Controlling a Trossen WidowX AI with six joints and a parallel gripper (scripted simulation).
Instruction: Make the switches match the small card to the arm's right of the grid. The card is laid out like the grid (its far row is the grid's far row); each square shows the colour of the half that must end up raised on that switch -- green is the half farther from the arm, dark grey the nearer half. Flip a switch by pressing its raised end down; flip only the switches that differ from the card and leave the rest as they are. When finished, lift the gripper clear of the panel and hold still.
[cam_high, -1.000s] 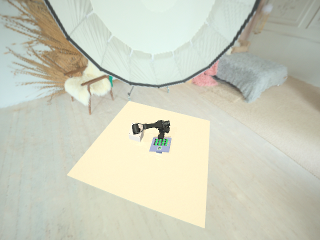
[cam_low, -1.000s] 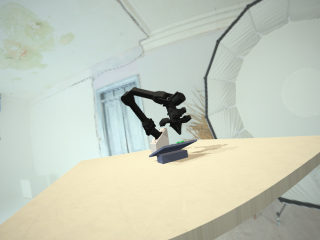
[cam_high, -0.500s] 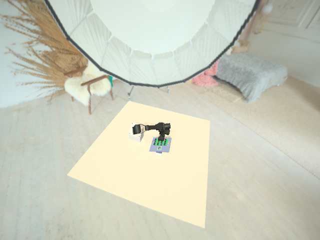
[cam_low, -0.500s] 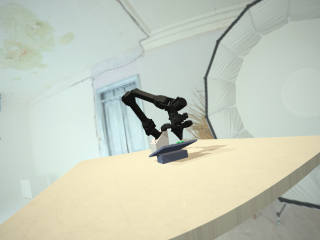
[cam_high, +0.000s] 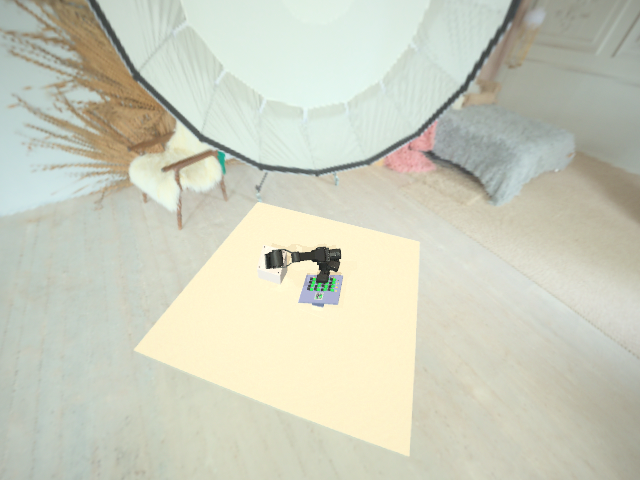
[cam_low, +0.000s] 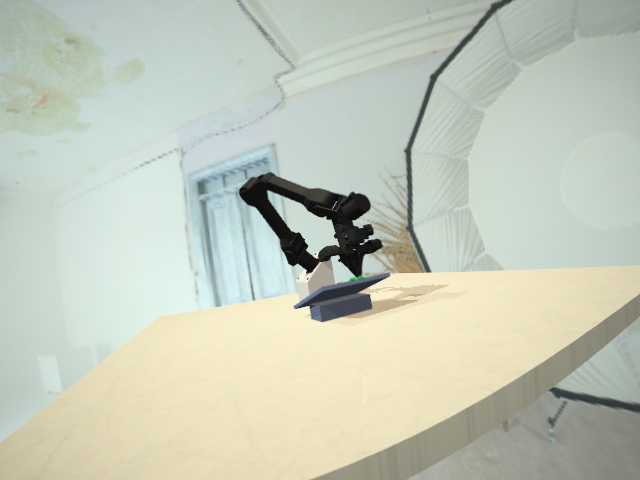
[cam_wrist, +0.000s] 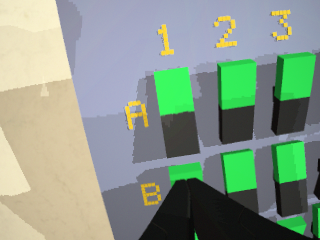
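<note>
The blue-grey tilted panel (cam_high: 331, 299) (cam_low: 330, 296) (cam_wrist: 107, 100) carries rows of green and dark switches. My gripper (cam_high: 322, 281) (cam_low: 359, 276) (cam_wrist: 186, 188) is shut and empty, its tips low over switch B1 (cam_wrist: 185, 171), hiding most of it. I cannot tell whether they touch. Switch A1 (cam_wrist: 173, 90) shows no far end face, unlike A2 (cam_wrist: 237, 85) and A3 (cam_wrist: 296, 77), whose far green halves look raised. B2 (cam_wrist: 239, 171) and B3 (cam_wrist: 290, 162) also look green-raised. The card (cam_high: 318, 296) is too small to read. Other switches are hidden or cut off.
The white arm base (cam_high: 271, 272) (cam_low: 316, 279) stands beside the panel's far side. The panel rests on a blue block (cam_low: 343, 307) on the pale table (cam_high: 289, 361) (cam_low: 232, 372) (cam_wrist: 30, 60). The arm reaches over the panel from above.
</note>
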